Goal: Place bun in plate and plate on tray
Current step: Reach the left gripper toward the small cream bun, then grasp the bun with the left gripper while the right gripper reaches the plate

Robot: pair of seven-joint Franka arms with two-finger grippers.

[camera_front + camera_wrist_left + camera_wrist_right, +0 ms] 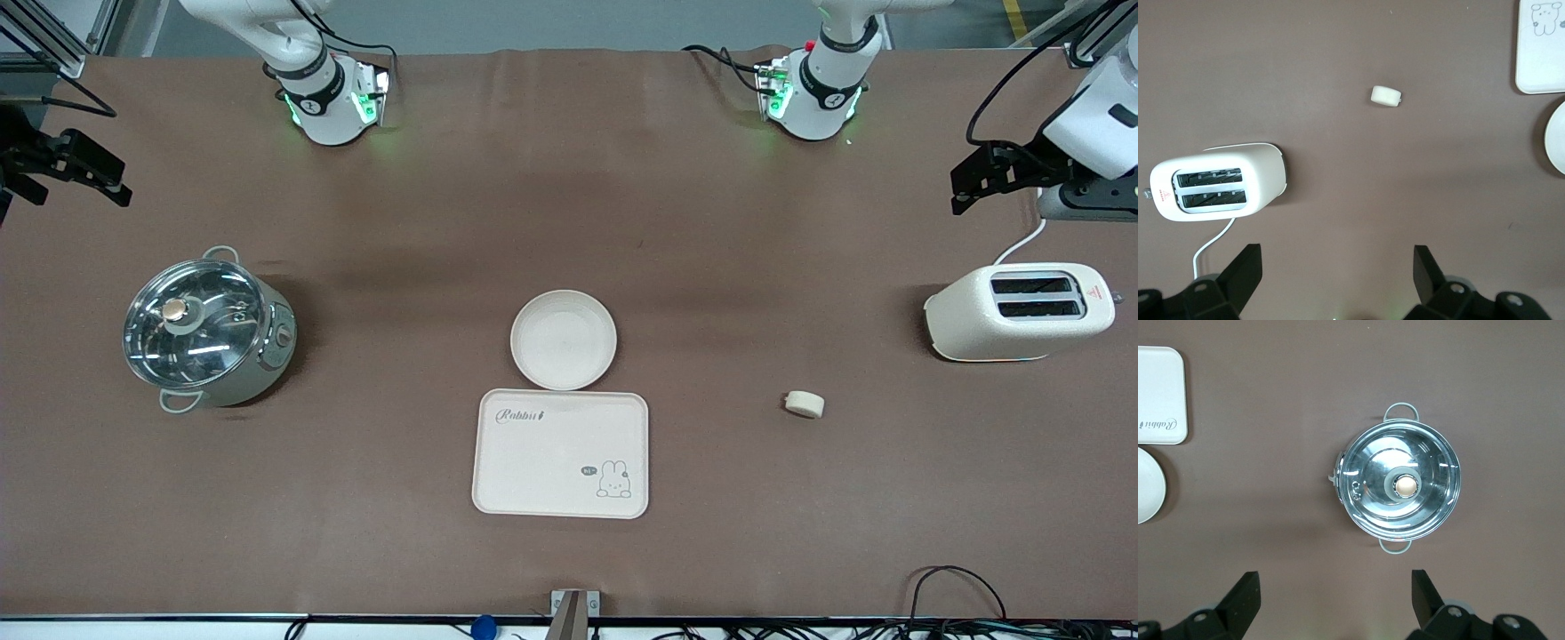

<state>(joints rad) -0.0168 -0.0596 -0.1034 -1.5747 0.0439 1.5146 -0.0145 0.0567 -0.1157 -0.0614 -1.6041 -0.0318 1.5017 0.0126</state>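
Fingers on my left gripper (pixel 1331 280) and right gripper (pixel 1331 600) spread wide, waiting. Bun (pixel 804 404) lies apart from the tray (pixel 560 453); plate (pixel 563 340) touches it, empty.

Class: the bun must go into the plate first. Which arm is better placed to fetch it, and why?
Probably the left. The bun lies toward the left arm's end, near the toaster, and the open left gripper views it; the right gripper hangs above the pot.

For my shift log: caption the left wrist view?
Open left gripper over bare table, above toaster; bun lies apart from tray and plate.
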